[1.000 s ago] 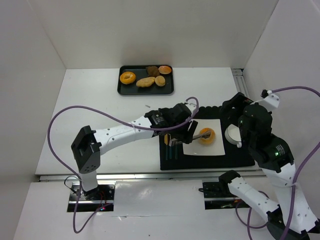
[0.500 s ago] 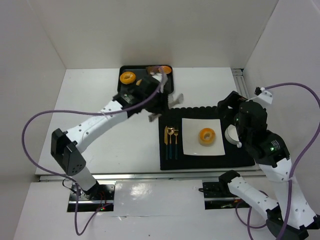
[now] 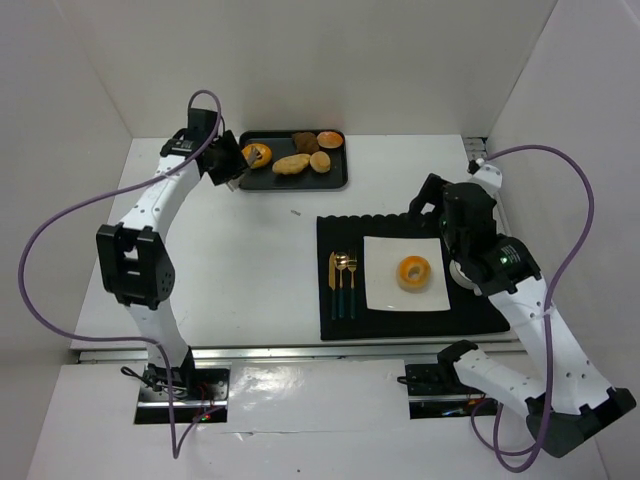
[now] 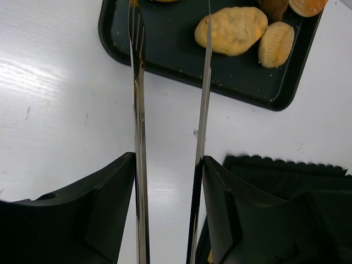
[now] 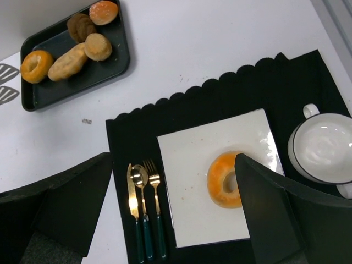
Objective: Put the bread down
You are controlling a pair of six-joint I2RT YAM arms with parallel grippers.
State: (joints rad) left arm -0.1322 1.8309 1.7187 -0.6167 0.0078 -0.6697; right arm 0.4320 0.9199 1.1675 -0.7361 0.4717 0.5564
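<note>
An orange ring-shaped bread lies alone on the white square plate; it also shows in the right wrist view. My left gripper is shut on metal tongs at the left end of the black tray. The tong blades are spread and hold nothing, their tips over the tray's near-left edge. A long roll and a small roll lie just beyond them. My right gripper is open and empty, high above the plate.
The tray holds several more breads, among them an orange ring and a dark bun. A black placemat carries the plate, gold cutlery to its left and a white cup to its right. White walls enclose the table.
My left arm has swung with the tongs from the plate back and left to the tray, leaving the ring bread on the plate. The right arm has shifted slightly.
</note>
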